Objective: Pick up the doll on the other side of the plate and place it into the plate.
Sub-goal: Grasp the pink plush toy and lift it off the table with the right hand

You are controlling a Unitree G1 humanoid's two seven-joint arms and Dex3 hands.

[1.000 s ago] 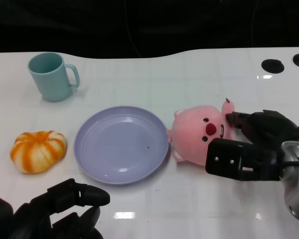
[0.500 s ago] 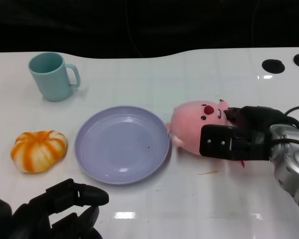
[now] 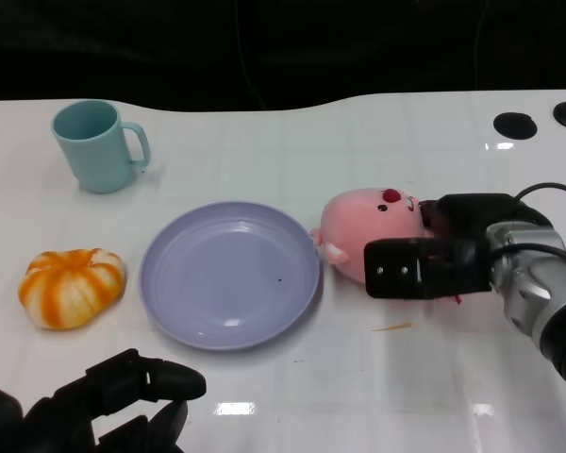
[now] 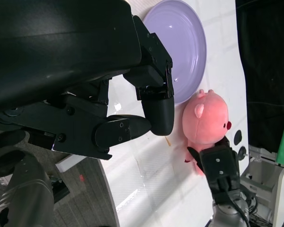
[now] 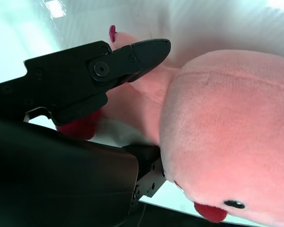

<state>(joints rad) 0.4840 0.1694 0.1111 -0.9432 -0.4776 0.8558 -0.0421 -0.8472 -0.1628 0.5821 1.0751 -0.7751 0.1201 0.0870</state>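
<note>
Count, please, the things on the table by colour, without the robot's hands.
Pink: 1, the doll
Purple: 1, the plate
Light blue: 1, the mug
Orange and white: 1, the pumpkin-shaped toy
Total: 4

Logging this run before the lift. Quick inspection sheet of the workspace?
Surface: glossy white table, two dark round holes at its far right corner; small orange scrap near the doll.
Job's things: pink plush doll lying on its side at the right rim of the empty lavender round plate.
Clutter: teal ceramic mug, far left; orange-and-white striped plush pumpkin, left of plate.
Robot hands: right robot hand is open around the doll; left robot hand holds nothing, fingers curled in.
Cables: black cable on the right arm.
Surroundings: dark behind the table.
</note>
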